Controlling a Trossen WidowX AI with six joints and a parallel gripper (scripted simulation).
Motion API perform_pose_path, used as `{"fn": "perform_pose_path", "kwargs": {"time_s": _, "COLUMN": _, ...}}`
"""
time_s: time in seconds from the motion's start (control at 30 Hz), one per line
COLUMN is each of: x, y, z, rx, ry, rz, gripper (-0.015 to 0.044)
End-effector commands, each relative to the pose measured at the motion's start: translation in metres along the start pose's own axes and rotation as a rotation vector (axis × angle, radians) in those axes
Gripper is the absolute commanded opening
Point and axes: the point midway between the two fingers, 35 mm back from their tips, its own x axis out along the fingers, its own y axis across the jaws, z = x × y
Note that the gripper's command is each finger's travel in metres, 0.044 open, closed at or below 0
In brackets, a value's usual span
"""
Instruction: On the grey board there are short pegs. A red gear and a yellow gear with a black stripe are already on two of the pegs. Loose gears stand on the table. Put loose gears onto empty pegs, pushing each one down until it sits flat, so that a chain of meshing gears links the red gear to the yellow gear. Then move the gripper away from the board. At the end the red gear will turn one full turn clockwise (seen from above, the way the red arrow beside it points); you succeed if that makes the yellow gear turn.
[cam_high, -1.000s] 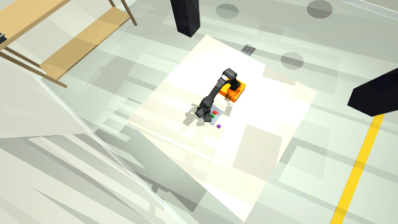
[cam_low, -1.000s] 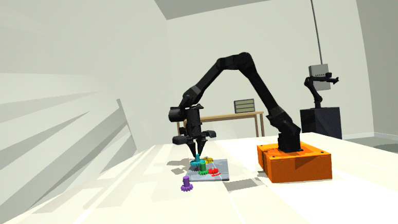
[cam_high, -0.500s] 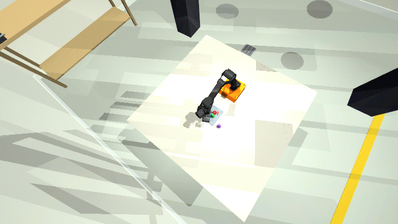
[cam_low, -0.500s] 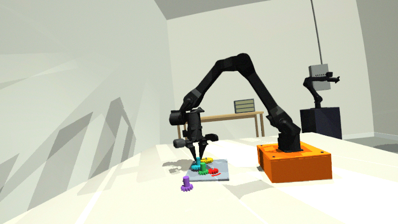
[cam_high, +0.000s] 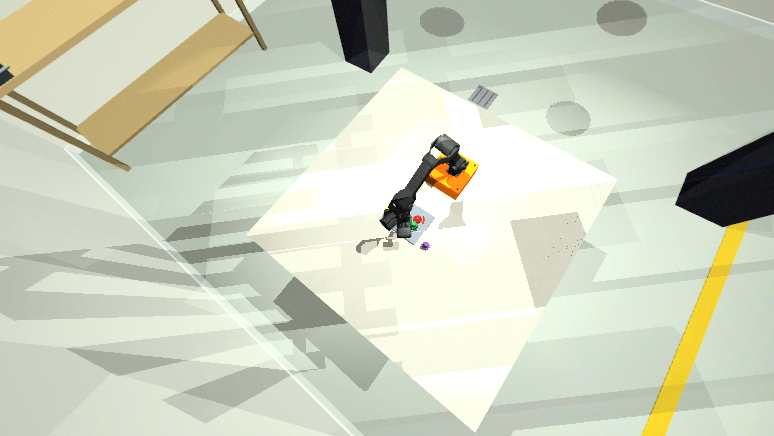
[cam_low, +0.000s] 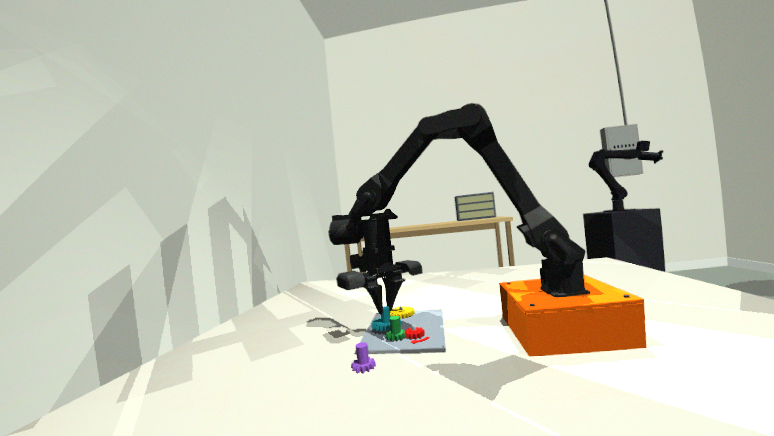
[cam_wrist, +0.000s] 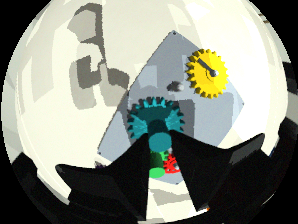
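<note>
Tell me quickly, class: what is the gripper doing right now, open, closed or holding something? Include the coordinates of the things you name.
Gripper (cam_low: 385, 313) (cam_wrist: 160, 140): closed on the teal gear's (cam_low: 381, 326) (cam_wrist: 156, 112) upright stem.

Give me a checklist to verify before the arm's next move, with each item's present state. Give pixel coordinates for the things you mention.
1. Gripper (cam_low: 384, 313) (cam_wrist: 161, 142) shut on the teal gear's (cam_low: 381, 325) (cam_wrist: 160, 114) stem: ok.
2. Teal gear seated flat on a peg: cannot tell; it is down at the grey board (cam_low: 433, 323) (cam_wrist: 150, 80), but its underside is hidden.
3. Green gear (cam_high: 413, 226) (cam_low: 395, 328) (cam_wrist: 157, 172) on the board beside the red gear (cam_high: 417, 219) (cam_low: 414, 333) (cam_wrist: 170, 164): ok.
4. Teal gear's teeth meshing with the yellow gear's (cam_low: 402, 311) (cam_wrist: 203, 79): not ok; the wrist view shows a gap with a bare peg.
5. Gripper away from the board: not ok.
6. Purple gear (cam_high: 425, 245) (cam_low: 362, 358) upright on the table: ok.
</note>
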Motion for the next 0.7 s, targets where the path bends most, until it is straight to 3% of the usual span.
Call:
{"fn": "perform_pose_path", "kwargs": {"time_s": 0.0, "x": 0.0014, "y": -0.0016, "z": -0.001, "rx": -0.062, "ry": 0.002, "rz": -0.004, "gripper": 0.0}}
{"fn": "perform_pose_path", "kwargs": {"time_s": 0.33, "x": 0.0018, "y": -0.001, "z": 0.0001, "rx": -0.073, "ry": 0.002, "rz": -0.003, "gripper": 0.0}}
{"fn": "perform_pose_path", "kwargs": {"time_s": 0.67, "x": 0.0037, "y": -0.0013, "z": -0.0012, "rx": 0.097, "ry": 0.002, "rz": -0.004, "gripper": 0.0}}
